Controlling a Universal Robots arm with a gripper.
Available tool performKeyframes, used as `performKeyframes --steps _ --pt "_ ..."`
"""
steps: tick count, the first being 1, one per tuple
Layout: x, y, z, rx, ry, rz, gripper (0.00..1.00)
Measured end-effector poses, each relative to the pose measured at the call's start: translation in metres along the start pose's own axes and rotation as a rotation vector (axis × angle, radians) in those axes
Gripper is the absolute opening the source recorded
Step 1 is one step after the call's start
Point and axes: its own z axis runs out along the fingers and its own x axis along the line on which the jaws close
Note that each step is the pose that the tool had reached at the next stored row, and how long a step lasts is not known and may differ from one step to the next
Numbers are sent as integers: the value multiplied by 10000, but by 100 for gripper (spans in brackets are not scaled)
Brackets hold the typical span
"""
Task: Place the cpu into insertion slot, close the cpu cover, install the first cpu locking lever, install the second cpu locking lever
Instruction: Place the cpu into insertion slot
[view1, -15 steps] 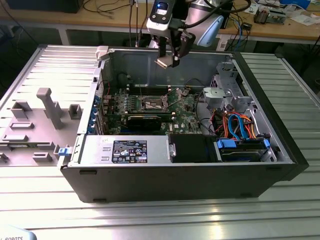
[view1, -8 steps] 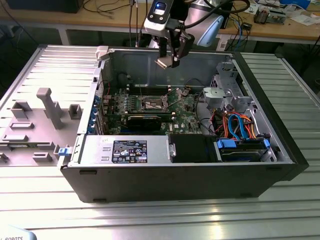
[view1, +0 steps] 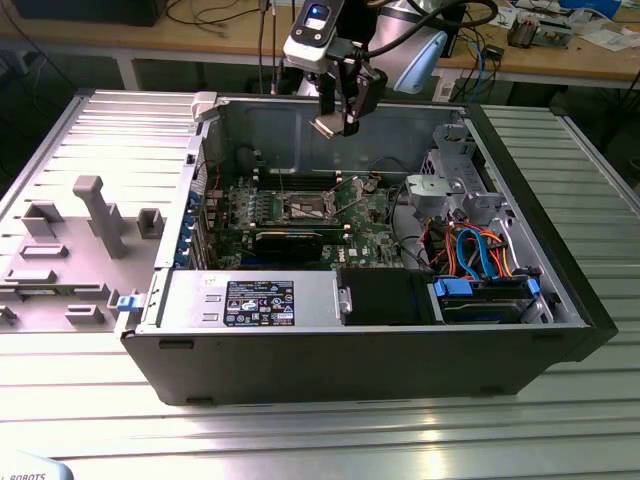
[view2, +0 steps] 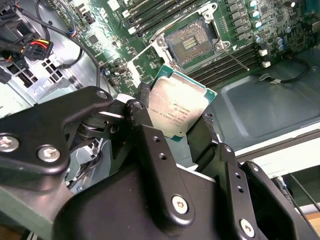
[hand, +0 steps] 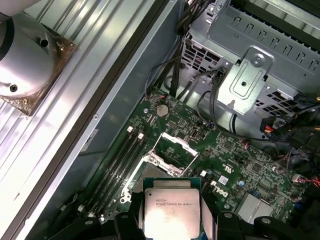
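Overhead, claw (view1: 338, 120) gripping cpu (view2: 181, 102); insertion slot (view2: 192, 42) uncovered, inside open case (view1: 400, 350)

I am holding the black two-fingered gripper (view1: 338, 122) aloft, pointing downward and clamping the flat silvery-grey square cpu (view2: 177, 106).

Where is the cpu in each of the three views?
Exterior view: cpu in the gripper, high above the motherboard.
Second wrist view: cpu in the gripper, insertion slot beyond it.
First wrist view: cpu gripped, slot beyond.
Shared landmark: the insertion slot.
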Motion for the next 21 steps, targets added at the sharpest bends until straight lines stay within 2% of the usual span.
performKeyframes --steps 15,17,21 --pt "0 0 0 -1 -5 46 54" --pt "0 -1 1 -5 -16 187 54" --pt "0 -2 12 -17 -74 848 54"
